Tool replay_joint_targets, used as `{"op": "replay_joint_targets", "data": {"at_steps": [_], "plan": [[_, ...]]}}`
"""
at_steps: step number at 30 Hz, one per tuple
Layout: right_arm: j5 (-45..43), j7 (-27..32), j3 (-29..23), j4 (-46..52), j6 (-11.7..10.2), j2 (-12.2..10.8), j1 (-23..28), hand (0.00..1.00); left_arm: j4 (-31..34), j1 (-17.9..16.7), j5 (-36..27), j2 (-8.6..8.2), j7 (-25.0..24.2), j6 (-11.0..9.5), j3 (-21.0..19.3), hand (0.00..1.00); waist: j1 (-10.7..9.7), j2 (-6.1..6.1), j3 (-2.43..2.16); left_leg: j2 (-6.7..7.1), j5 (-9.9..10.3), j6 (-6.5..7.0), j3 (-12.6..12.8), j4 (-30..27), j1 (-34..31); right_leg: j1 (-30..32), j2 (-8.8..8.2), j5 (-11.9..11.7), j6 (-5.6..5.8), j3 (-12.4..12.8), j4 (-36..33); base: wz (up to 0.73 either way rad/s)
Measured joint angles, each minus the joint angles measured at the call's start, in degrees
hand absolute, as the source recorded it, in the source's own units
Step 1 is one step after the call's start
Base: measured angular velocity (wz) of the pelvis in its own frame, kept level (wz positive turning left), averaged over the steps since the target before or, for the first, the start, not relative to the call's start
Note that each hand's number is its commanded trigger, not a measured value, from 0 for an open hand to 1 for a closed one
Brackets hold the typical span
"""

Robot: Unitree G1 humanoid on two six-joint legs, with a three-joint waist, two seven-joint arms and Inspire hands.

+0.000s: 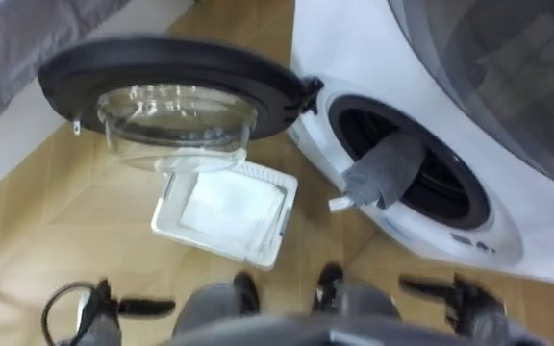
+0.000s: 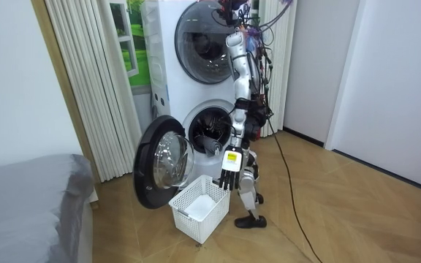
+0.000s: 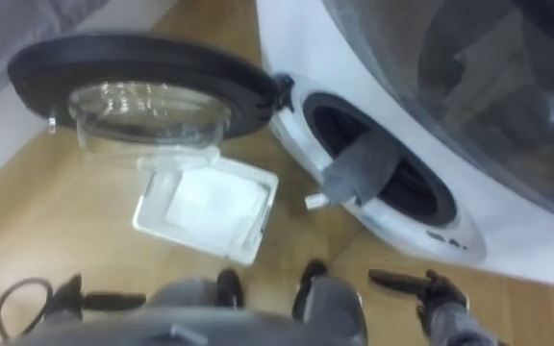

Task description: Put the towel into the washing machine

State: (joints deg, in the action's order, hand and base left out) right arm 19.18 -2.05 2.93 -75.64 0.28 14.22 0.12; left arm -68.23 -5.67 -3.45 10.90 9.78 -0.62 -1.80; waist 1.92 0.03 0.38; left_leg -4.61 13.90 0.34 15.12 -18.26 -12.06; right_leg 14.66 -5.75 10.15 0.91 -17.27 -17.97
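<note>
The grey towel (image 1: 389, 170) lies half in the drum of the washing machine (image 1: 349, 48). One part is inside the dark round opening. The other part hangs out over the lower rim of the opening, with a small white tag at its low end. No hand touches it.

The round door (image 1: 171, 60) of the machine stands wide open on the robot's left, with its glass bowl turned sideways toward the robot. Just below the door, on the wooden floor (image 1: 37, 240), stands a white plastic laundry basket (image 1: 165, 213). Something flat and white lies at its bottom.

The left hand (image 1: 148, 307) is low at the robot's left side and holds nothing; its fingers are straight. The right hand (image 1: 433, 285) is low at the right side, also released and with straight fingers.

In the room view the robot stands upright close in front of the machine, with the basket beside its feet. A second drum machine (image 2: 202, 38) with a closed door is stacked above. A bed (image 2: 28, 197) with a grey cover stands at the room view's left, and a pale curtain (image 2: 86, 80) hangs behind it.
</note>
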Motion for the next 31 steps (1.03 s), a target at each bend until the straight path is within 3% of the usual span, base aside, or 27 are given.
{"op": "replay_joint_targets", "data": {"at_steps": [4,10,20,25,31], "plan": [[-3.99,-1.39,0.42,0.06,-0.08,-0.76,0.11,0.00,-0.22,-0.49,-0.08,-0.01,-0.98,0.85,0.87,0.00,-0.14,0.17,0.43,-0.63,-0.29,-1.39,0.04,2.22,3.61,-3.05,1.14,0.18,-0.71,-0.01,0.98,0.00],[-4.49,-4.03,1.34,0.62,0.64,-0.79,0.66,0.00,-0.20,-0.65,0.02,-0.64,-2.16,2.59,0.85,0.00,-0.03,0.18,0.41,-1.33,-0.46,-2.29,-0.32,2.82,6.00,-5.81,2.15,0.60,-1.45,-0.11,2.33,0.02],[-6.16,-8.20,1.49,2.01,1.25,-1.24,2.08,0.00,0.43,-1.46,0.05,-1.21,-3.32,3.95,-0.78,0.00,0.02,-0.97,0.27,-1.84,-0.69,-2.69,-0.36,2.96,10.02,-10.65,2.96,1.32,-1.85,-0.21,4.28,-0.02],[-5.77,-8.97,1.36,2.09,3.04,-2.02,2.36,0.00,1.58,-2.70,1.08,-1.00,-3.75,4.45,-2.64,0.00,0.08,-2.02,0.27,-1.75,-0.69,-2.71,-2.32,2.96,11.98,-13.40,3.40,1.91,-1.69,-0.21,5.46,0.01],[-6.15,-9.55,0.16,2.67,2.92,-2.35,4.04,0.00,1.26,-4.19,1.91,-0.85,-5.96,5.42,-3.85,0.00,0.11,-2.00,0.24,-1.99,-0.67,-2.75,-3.21,3.87,14.47,-15.92,4.01,1.90,-1.64,-0.04,6.49,-0.06]]}}
